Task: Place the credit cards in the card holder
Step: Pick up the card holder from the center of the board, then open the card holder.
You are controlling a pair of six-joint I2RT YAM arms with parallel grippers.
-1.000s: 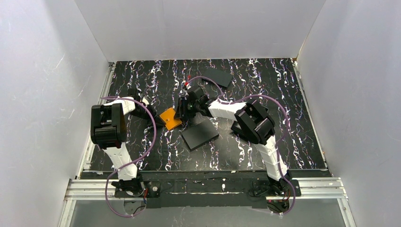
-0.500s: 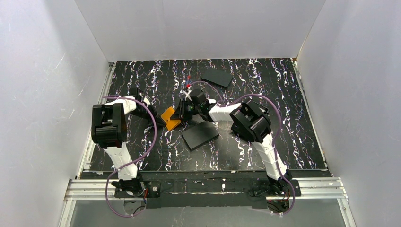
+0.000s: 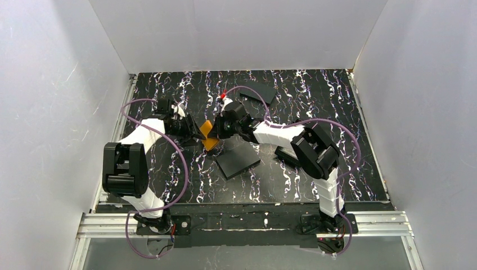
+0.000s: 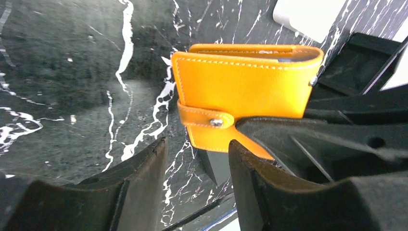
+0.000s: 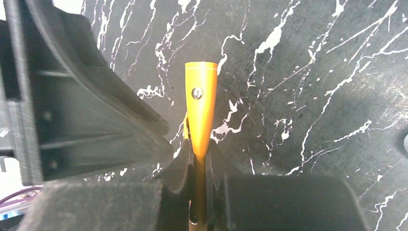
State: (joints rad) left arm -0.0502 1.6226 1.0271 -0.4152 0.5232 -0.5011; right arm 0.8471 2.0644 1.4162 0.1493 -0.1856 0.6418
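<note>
Left fingers (image 4: 137,192) parted, right fingers (image 5: 177,183) — pinching holder (image 4: 240,89)

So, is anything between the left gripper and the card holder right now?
Nothing visible lies between them. The left gripper is open and faces the closed card holder. Only the right gripper, shut on the holder's lower right corner in the left wrist view, crowds that side.

Orange card holder (image 4: 245,86), black white-veined table (image 4: 72,72)
</note>
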